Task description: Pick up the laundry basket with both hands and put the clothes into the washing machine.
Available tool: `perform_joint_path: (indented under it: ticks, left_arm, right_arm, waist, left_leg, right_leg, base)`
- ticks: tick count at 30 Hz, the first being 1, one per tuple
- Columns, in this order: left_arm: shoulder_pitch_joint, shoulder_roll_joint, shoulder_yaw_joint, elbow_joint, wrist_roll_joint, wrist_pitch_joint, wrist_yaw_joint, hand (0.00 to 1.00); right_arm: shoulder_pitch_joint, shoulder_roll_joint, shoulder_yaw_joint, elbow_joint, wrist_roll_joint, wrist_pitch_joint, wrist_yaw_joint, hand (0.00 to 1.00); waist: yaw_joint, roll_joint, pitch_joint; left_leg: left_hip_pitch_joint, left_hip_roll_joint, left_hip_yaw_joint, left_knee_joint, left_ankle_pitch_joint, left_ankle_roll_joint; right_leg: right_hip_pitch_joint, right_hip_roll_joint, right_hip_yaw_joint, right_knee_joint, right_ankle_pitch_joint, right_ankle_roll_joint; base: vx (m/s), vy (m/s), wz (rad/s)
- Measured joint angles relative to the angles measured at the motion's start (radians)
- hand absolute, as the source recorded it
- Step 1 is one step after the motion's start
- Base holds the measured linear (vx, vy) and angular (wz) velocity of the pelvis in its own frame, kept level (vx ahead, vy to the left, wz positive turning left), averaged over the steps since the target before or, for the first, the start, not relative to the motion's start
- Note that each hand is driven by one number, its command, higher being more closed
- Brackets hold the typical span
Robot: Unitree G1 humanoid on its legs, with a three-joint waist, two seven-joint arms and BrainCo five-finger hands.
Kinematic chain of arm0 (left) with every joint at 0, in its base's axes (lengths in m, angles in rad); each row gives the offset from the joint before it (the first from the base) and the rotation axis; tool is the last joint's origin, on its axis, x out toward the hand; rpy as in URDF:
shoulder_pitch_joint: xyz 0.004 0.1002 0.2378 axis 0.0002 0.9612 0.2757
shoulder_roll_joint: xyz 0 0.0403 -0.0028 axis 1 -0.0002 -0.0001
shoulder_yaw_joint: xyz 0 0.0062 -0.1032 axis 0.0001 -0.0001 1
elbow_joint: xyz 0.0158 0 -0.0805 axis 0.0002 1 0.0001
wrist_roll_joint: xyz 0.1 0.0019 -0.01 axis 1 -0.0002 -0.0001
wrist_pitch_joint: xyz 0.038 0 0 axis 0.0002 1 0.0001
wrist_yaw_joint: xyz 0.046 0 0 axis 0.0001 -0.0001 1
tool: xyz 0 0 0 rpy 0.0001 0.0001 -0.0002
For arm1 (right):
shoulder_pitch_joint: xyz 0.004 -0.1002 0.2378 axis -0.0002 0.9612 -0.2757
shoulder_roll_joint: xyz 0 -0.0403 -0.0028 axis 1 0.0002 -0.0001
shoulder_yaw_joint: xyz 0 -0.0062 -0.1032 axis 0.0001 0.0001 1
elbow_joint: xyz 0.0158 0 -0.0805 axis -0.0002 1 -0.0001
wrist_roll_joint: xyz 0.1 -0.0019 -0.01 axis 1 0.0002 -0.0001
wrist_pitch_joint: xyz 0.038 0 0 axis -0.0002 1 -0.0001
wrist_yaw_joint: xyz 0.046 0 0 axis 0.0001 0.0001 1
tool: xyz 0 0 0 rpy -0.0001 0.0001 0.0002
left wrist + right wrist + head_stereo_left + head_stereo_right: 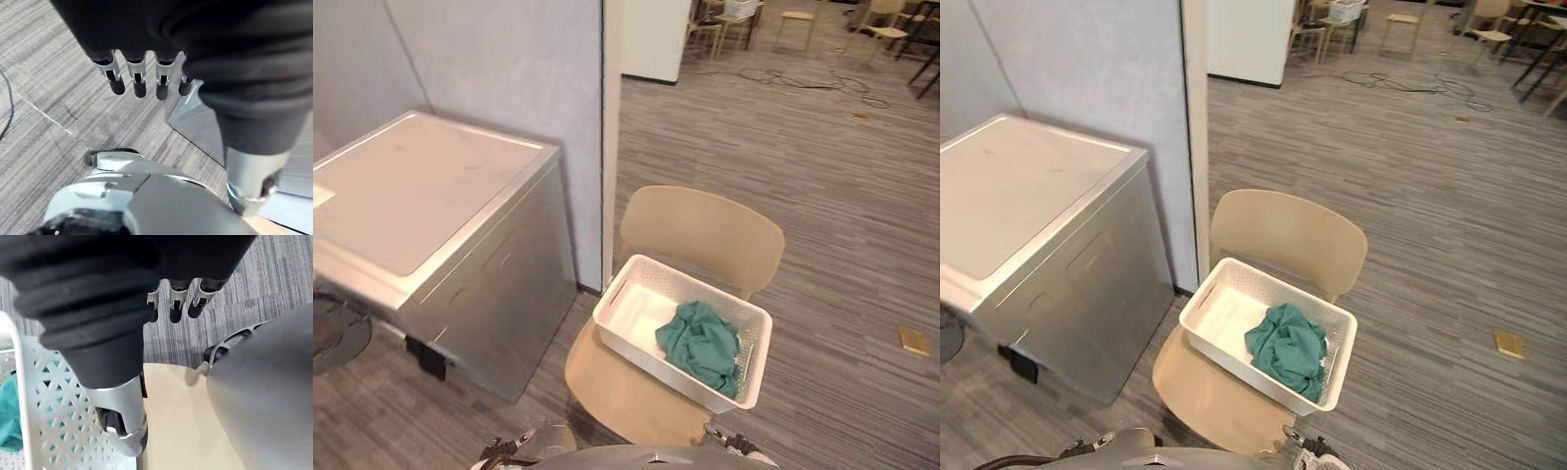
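The laundry basket [634, 311] sits on the chair [700, 230] at my 12 o'clock, its long axis running from 10 to 4 o'clock, with the green clothes [702, 345] heaped toward the 4 o'clock end. The washing machine [421, 186] stands at 10 o'clock. My right hand [177, 306] hangs just beside the basket's lattice wall, fingers straight and empty. It is the nearer one, I judge. My left hand [139, 85] hangs empty over the floor, fingers straight too, and must reach the 10 o'clock end.
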Motion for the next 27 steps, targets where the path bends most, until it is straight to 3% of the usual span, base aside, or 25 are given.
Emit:
perform_joint_path:
  ticks: [2, 4, 7, 9, 11, 21, 27]
  left_arm:
    - [0.006, 0.020, -0.015, 0.001, 0.004, 0.002, -0.003, 0.00]
    - [0.008, 0.027, -0.043, 0.002, 0.005, 0.003, -0.004, 0.00]
    - [0.008, 0.032, -0.091, 0.004, 0.009, 0.003, -0.005, 0.00]
    - [-0.003, 0.035, -0.115, 0.020, 0.014, 0.002, -0.007, 0.00]
    - [-0.009, 0.041, -0.140, 0.024, 0.014, 0.002, -0.011, 0.00]
    - [-0.051, 0.055, -0.180, 0.061, 0.057, 0.000, -0.024, 0.00]
    - [-0.083, 0.068, -0.121, 0.059, 0.095, 0.000, -0.024, 0.00]
  right_arm:
    - [0.000, 0.025, -0.009, -0.001, 0.001, 0.000, 0.002, 0.00]
    - [0.011, 0.031, -0.030, -0.002, 0.006, 0.000, 0.002, 0.00]
    - [0.025, 0.033, -0.043, -0.023, 0.026, 0.000, 0.004, 0.00]
    - [0.029, 0.032, -0.049, -0.023, 0.026, 0.000, 0.005, 0.00]
    - [0.029, 0.033, -0.065, -0.023, 0.026, 0.001, 0.005, 0.00]
    - [0.017, 0.030, -0.066, -0.023, 0.066, 0.001, 0.004, 0.00]
    - [0.057, 0.031, -0.217, -0.055, 0.107, 0.002, -0.004, 0.00]
  waist:
    - [0.001, -0.032, -0.001]
    - [-0.005, -0.034, -0.007]
    - [-0.027, -0.028, -0.024]
    - [-0.032, -0.029, -0.039]
    - [-0.030, -0.029, -0.042]
    - [-0.038, -0.035, -0.036]
    - [-0.054, -0.075, -0.012]
  left_leg:
    - [0.030, -0.041, 0.027, -0.099, 0.034, 0.003]
    - [0.060, -0.071, 0.037, -0.177, 0.063, 0.006]
    - [0.130, -0.109, 0.040, -0.351, 0.154, 0.016]
    - [0.159, -0.121, 0.038, -0.411, 0.200, 0.026]
    - [0.162, -0.130, 0.043, -0.411, 0.203, 0.037]
    - [0.163, -0.117, 0.180, -0.411, 0.178, 0.023]
    - [0.160, -0.110, 0.248, -0.411, 0.164, 0.025]
  right_leg:
    - [-0.001, -0.022, 0.026, -0.046, 0.022, 0.004]
    - [-0.003, -0.032, 0.044, -0.074, 0.022, 0.004]
    - [-0.004, -0.044, 0.046, -0.104, 0.024, 0.007]
    - [-0.009, -0.047, 0.046, -0.104, 0.044, 0.024]
    - [-0.008, -0.054, 0.055, -0.107, 0.082, 0.028]
    - [-0.060, -0.028, 0.181, -0.162, 0.131, 0.005]
    - [-0.109, -0.020, 0.248, -0.168, 0.148, -0.002]
  base:
    - [-0.07, 0.108, -0.19]
    - [0.01, 0.073, -0.19]
    - [0.04, 0.042, -0.06]
    - [0.10, 0.026, 0.02]
    - [0.14, 0.017, -0.09]
    - [0.05, -0.005, -0.42]
    - [-0.08, -0.011, -0.37]
